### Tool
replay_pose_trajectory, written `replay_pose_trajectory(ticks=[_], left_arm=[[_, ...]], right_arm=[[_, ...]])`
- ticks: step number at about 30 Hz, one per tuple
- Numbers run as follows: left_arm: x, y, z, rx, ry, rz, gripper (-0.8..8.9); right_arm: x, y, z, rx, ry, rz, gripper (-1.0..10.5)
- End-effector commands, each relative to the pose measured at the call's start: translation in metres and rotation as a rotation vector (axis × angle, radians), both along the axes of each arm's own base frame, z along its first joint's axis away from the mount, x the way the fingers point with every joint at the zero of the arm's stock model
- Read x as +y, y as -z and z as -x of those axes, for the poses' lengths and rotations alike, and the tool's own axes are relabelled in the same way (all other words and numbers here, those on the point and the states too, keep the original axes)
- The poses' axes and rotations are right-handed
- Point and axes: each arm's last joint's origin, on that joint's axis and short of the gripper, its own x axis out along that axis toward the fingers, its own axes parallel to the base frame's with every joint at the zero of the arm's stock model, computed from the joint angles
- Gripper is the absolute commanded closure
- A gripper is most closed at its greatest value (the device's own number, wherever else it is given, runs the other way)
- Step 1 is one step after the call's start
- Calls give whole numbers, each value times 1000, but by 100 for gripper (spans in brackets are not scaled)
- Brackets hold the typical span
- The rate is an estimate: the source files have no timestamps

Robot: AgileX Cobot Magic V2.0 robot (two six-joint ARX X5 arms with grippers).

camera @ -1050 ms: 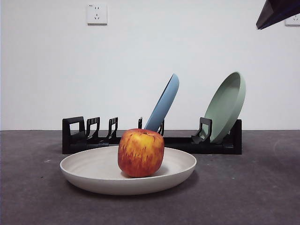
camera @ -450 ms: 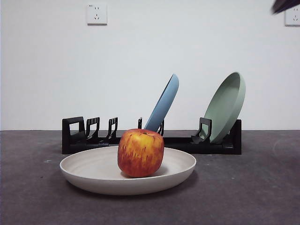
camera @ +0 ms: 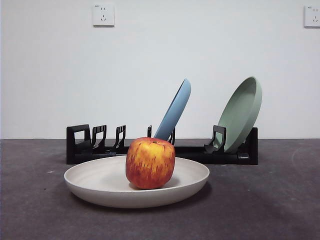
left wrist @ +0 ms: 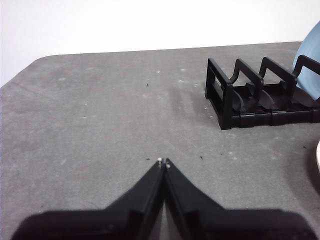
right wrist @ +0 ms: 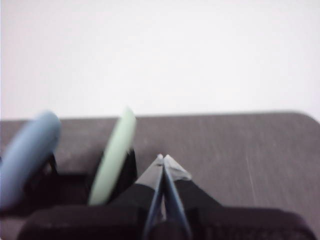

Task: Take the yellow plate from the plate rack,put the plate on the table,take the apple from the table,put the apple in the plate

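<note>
A squat red-orange and yellow apple (camera: 150, 163) sits in the wide cream-beige round plate (camera: 95, 182), which lies flat on the dark grey mottled surface (camera: 270, 200) just in front of the long black slotted plate rack (camera: 85, 145). In the rack lean a blue plate (camera: 175, 111) and, further right, a pale green plate (camera: 242, 112). The left gripper (left wrist: 163, 162) hovers over bare surface with jaws together; the right gripper (right wrist: 162, 159), jaws also together, hangs near the green plate.

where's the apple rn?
Front view: the apple sits upright in the yellow plate, a little right of its centre, on the table in front of the rack.
</note>
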Motion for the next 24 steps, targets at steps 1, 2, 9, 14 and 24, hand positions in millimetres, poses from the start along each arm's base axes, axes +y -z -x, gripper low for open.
replay_pose_trajectory(ticks=[1,2,9,14,24], left_arm=[[0,4,-1,9,-9,8,815],[0,4,-1,9,-9,8,815],[0,4,-1,9,-9,8,815],[0,4,-1,9,-9,8,815],[0,4,-1,9,-9,8,815]], right_arm=[[-1,31,1,44,7,12,958],[-1,38,2,50,7,12,958],[0,82,4,88,-8,-18,958],[2,96,6,82,-81,-24,958],[3,112,5,143,-100,-57,958]])
